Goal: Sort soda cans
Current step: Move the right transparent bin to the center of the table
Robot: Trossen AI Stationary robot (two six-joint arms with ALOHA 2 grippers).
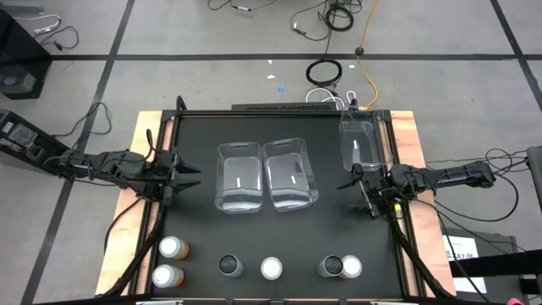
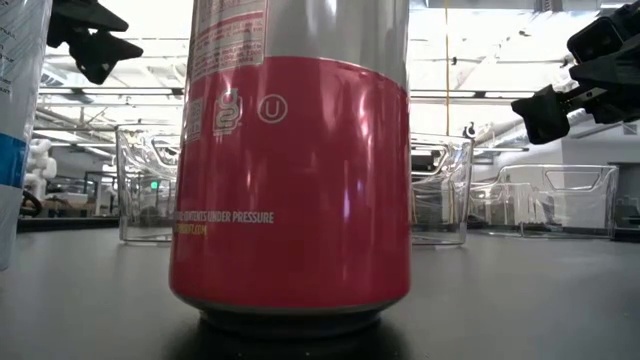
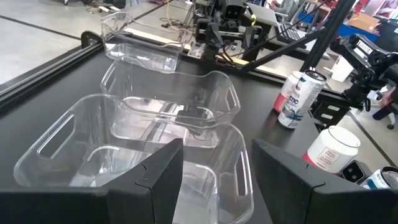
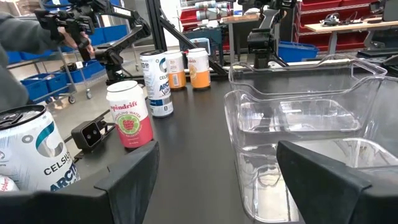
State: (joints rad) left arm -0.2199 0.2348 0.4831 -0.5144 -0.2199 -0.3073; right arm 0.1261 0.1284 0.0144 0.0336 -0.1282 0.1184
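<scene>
Cans sit in a loose row along the near edge of the black table (image 1: 203,246), all six upright. At the near left corner are the two orange cans (image 1: 170,262), one just behind the other. Further along the edge stand a white-and-blue can (image 1: 229,266), then a pink can (image 1: 271,268) near the middle, which fills the low view as a red-pink wall with a silver band above. Toward the near right corner a second white-and-blue can (image 1: 330,267) and a second pink can (image 1: 351,267) stand touching.

Behind the cans, at the middle of the table, two clear bins (image 1: 266,176) lie side by side. A third clear bin (image 1: 362,142) sits at the far right corner.

The left gripper (image 1: 190,176) hangs over the left edge, level with the bins, its fingers (image 3: 152,177) apart with nothing between them. The right gripper (image 1: 356,185) hangs by the right edge, just in front of the third bin, its fingers (image 4: 134,171) spread wide, also holding nothing
</scene>
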